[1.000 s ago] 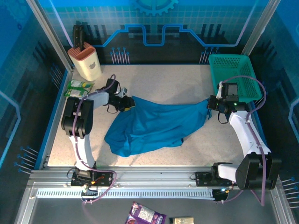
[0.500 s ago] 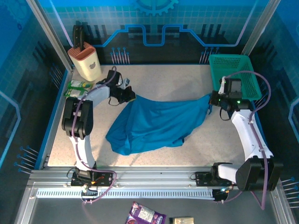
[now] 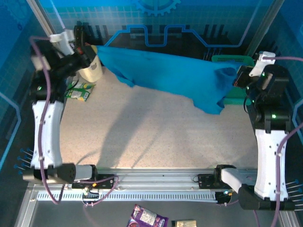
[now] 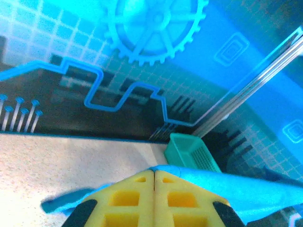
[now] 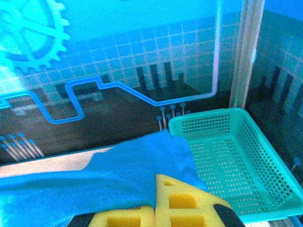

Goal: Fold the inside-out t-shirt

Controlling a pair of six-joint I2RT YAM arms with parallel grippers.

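Remote view, as I read it: no legible text, brand or number; the print on the green packet (image 3: 79, 91) and the purple packet (image 3: 147, 218) is too small, and the backdrop (image 3: 199, 19) bears a wordless gear emblem (image 4: 154, 28).

— How much of the basket (image 3: 233, 58) shows from above?
— Little but its far rim and near end; the shirt (image 3: 165, 71) and the right gripper cover the middle.
— And the wrist cameras?
— The bottom edge cuts off the left gripper (image 4: 154, 177) and the right gripper (image 5: 153, 201). The shirt runs off the side in both.
— Anything unreadable?
— The purple packet (image 3: 147, 218), cropped at the bottom; its print is too small.
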